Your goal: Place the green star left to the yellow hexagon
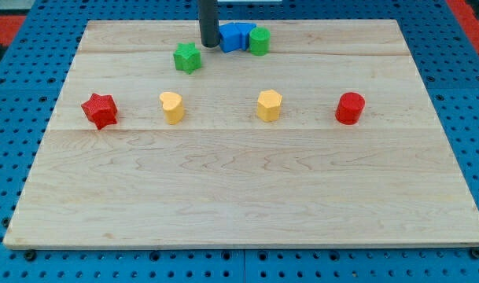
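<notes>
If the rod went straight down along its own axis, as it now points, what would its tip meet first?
My tip points straight down at the wooden board and seems to rest on it already, so the board comes first. The green star lies just lower-left, the blue block right; neither is underneath.

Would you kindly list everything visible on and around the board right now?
green star: one, green, upper left of centre
yellow hexagon: one, yellow, middle row
yellow heart-like block: one, yellow, the hexagon's left
red star: one, red, far left
red cylinder: one, red, right
blue block: one, blue, top
green cylinder: one, green, touching the blue block's right
wooden board: one, light wood
my tip: one, dark, between green star and blue block
</notes>
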Action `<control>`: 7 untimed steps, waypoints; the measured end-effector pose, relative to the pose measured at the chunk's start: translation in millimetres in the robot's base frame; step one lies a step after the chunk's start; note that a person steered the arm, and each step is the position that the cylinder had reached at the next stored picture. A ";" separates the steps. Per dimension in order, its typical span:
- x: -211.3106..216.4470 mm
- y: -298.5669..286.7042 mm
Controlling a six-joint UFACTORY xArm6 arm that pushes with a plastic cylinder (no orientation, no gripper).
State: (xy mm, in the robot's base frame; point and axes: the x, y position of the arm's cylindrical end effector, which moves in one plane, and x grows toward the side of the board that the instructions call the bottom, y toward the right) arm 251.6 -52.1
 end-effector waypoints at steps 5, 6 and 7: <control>45.3 -45.3; 46.0 -56.7; 46.0 -58.7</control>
State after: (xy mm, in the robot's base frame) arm 297.6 -110.8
